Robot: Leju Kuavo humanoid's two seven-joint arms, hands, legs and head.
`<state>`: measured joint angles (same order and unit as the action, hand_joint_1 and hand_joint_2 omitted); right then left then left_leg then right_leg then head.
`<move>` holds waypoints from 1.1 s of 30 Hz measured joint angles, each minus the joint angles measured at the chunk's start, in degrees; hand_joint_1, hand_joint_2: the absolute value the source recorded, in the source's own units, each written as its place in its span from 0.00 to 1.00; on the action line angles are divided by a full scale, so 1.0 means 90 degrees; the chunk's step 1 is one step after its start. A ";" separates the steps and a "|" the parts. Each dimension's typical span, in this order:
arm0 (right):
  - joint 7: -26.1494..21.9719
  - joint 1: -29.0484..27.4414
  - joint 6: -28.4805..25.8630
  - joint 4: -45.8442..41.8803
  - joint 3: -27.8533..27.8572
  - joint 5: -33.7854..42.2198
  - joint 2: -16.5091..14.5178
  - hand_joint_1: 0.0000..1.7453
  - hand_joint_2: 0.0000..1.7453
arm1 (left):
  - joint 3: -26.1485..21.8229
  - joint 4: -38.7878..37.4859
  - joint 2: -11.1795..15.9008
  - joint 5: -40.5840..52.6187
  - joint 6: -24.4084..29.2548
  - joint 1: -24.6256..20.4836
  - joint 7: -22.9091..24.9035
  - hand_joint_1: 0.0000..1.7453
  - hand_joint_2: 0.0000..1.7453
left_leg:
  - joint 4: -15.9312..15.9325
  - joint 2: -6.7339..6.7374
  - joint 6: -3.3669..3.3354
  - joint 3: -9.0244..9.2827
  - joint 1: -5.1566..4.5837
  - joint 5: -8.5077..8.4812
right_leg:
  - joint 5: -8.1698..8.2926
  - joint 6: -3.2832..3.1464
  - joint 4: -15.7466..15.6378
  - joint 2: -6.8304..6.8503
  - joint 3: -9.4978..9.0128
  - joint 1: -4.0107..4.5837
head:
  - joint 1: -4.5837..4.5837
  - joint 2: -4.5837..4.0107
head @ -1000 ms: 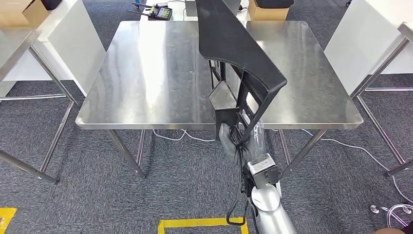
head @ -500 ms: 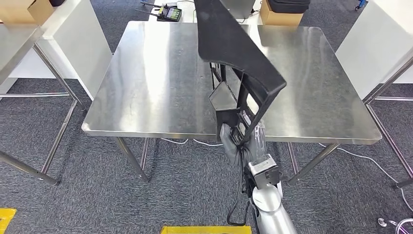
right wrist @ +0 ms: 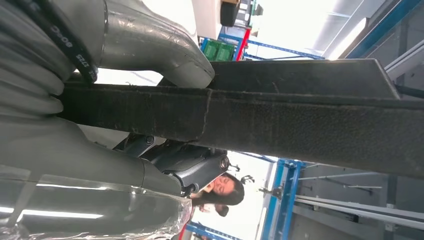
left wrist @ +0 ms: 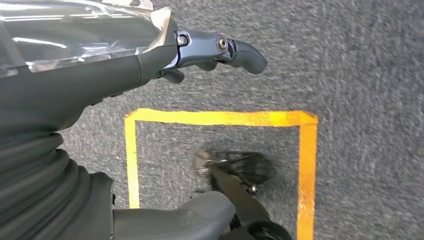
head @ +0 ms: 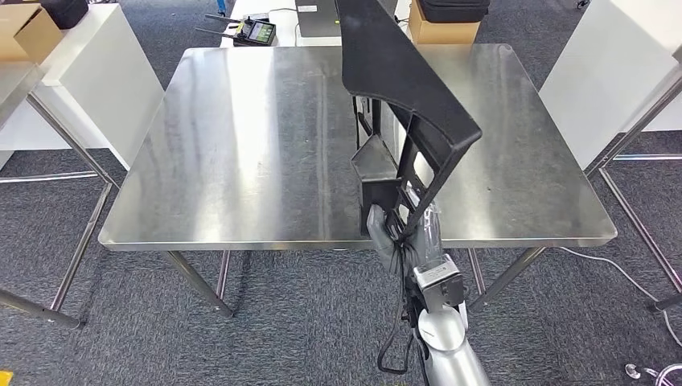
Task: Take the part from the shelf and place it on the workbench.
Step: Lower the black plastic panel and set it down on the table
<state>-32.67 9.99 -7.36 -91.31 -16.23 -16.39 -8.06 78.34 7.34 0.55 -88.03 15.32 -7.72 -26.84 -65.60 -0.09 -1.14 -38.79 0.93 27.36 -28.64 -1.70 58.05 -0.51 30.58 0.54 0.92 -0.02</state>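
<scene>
Grey carpet surrounds the steel counter (head: 241, 153), above whose near edge the right hand (head: 392, 235) grips the black part (head: 402, 88) upright. Close up, thumb and fingers (right wrist: 200, 167) clamp its rib, while the left hand (left wrist: 150, 65) hangs empty, fingers apart, over yellow floor tape (left wrist: 220, 118).

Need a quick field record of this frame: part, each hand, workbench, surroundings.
part: large black moulded part, held upright over the workbench's near edge
right hand: right hand grips the part's lower end
left hand: left hand hangs over carpet, holds nothing, fingers loosely curled
workbench: steel workbench, part not yet set down
floor: yellow tape outline on grey carpet
background: cardboard box and a handheld controller beyond the far edge
</scene>
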 joint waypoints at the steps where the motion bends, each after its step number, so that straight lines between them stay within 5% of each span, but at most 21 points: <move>1: 0.0005 0.0010 -0.0006 0.0001 0.0004 -0.0034 -0.0002 1.00 1.00 | 0.0001 -0.0001 0.0006 -0.0001 0.0001 -0.0004 0.0013 0.00 1.00 | 0.0322 0.0003 -0.0076 0.0112 -0.0045 -0.0135 | -0.0040 0.0011 -0.0009 -0.0002 -0.0052 0.0014 | -0.0018 0.0000; 4: 0.0063 0.0050 -0.0029 0.0001 0.0010 -0.0139 -0.0025 1.00 1.00 | 0.0002 -0.0007 0.0023 -0.0005 0.0003 -0.0012 0.0029 0.00 1.00 | 0.0700 -0.0010 -0.0231 0.0275 -0.0147 -0.0118 | -0.0081 0.0108 -0.0017 -0.0002 -0.0141 0.0035 | -0.0028 0.0001; 7: 0.0112 0.0102 -0.0044 -0.0005 0.0010 -0.0213 -0.0052 1.00 1.00 | 0.0002 -0.0014 0.0023 -0.0013 0.0002 -0.0013 0.0029 0.00 1.00 | 0.0922 -0.0009 -0.0294 0.0552 -0.0080 -0.0211 | -0.0145 0.0195 0.0204 0.0000 -0.0093 0.0060 | -0.0019 0.0001; 12: 0.0177 0.0183 -0.0077 0.0031 0.0006 -0.0411 -0.0049 1.00 1.00 | 0.0002 -0.0016 -0.0007 -0.0081 0.0013 -0.0027 0.0092 0.00 1.00 | 0.0991 -0.0029 -0.0240 0.0753 -0.0010 -0.0091 | -0.0560 0.0321 0.1697 0.0009 0.0999 -0.0096 | -0.0058 0.0000; 13: 0.0191 0.0190 -0.0100 0.0055 0.0001 -0.0487 -0.0049 1.00 1.00 | 0.0002 -0.0016 -0.0018 -0.0087 0.0024 -0.0024 0.0111 0.00 1.00 | 0.0989 -0.0038 -0.0205 0.0804 0.0014 -0.0046 | -0.0440 0.0393 0.1583 0.0012 0.1047 -0.0140 | -0.0059 0.0000; 16: 0.0226 0.0255 -0.0179 0.0137 -0.0038 -0.0722 -0.0050 1.00 1.00 | 0.0002 -0.0022 -0.0028 -0.0095 0.0048 -0.0022 0.0146 0.00 1.00 | 0.0974 -0.0056 -0.0048 0.0988 0.0093 0.0115 | 0.0289 0.0679 0.0397 0.0046 0.0748 -0.0261 | -0.0081 0.0000; 17: 0.0257 0.0291 -0.0220 0.0168 -0.0062 -0.0818 -0.0050 1.00 1.00 | 0.0002 -0.0028 -0.0025 -0.0098 0.0053 -0.0024 0.0155 0.00 1.00 | 0.0962 -0.0054 0.0007 0.1006 0.0091 0.0161 | 0.0419 0.0657 0.0137 0.0060 0.0660 -0.0264 | -0.0094 0.0001; 20: 0.0440 0.0381 -0.0468 0.0251 -0.0149 -0.1264 -0.0055 1.00 1.00 | 0.0002 -0.0039 -0.0019 -0.0104 0.0069 -0.0021 0.0192 0.00 1.00 | 0.0948 -0.0035 0.0061 0.0998 0.0074 0.0248 | 0.0492 0.0418 0.0039 0.0066 0.0621 -0.0264 | -0.0079 0.0001; 24: 0.0872 0.0651 -0.0951 0.0443 -0.0348 -0.2303 -0.0064 1.00 1.00 | 0.0004 -0.0038 -0.0024 -0.0110 0.0109 -0.0022 0.0260 0.00 1.00 | 0.1015 -0.0004 -0.0085 0.1049 0.0086 0.0241 | 0.0498 0.0377 0.0039 0.0020 0.0623 -0.0263 | -0.0058 0.0001; 33: 0.1894 0.1833 -0.1651 0.1790 -0.0734 -0.4397 -0.0191 1.00 1.00 | 0.0131 -0.0038 -0.0027 -0.0087 0.0125 -0.0038 0.0361 0.00 1.00 | 0.1118 0.0015 -0.0133 0.1120 0.0108 0.0240 | 0.0456 0.0298 0.0037 -0.0023 0.0607 -0.0205 | -0.0060 0.0000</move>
<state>-15.62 26.49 -22.22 -75.20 -22.84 -55.96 -9.78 79.52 6.99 0.31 -88.82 16.44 -8.06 -23.59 -55.54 0.05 -2.34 -28.71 1.90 29.52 -24.53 0.98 58.38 -0.72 36.04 -1.30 0.38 -0.02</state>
